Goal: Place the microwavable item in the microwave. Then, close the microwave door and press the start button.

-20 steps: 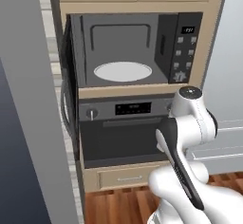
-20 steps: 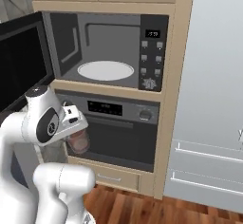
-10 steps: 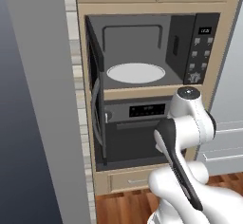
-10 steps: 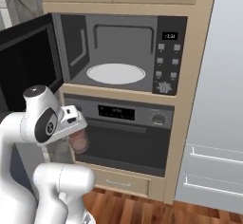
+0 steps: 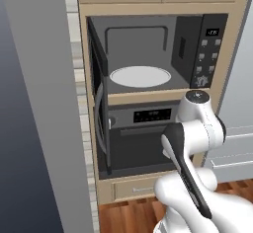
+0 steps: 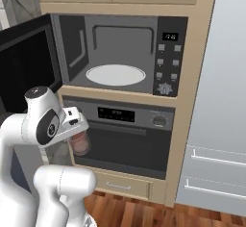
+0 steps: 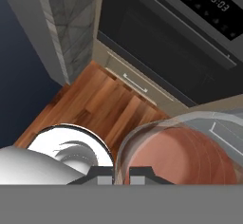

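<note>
The gripper holds the pinkish tumbler cup low in front of the oven. Above it the microwave stands open, turntable bare, its door swung out leftward.

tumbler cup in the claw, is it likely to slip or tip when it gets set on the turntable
The tumbler cup looks smooth and translucent, so it may be slippery in the claw. It appears thin-walled and holds a pinkish filling in the hand view, so probably not so light or easily nudged. The white turntable looks flat, so a gently set cup should probably stand.
</note>
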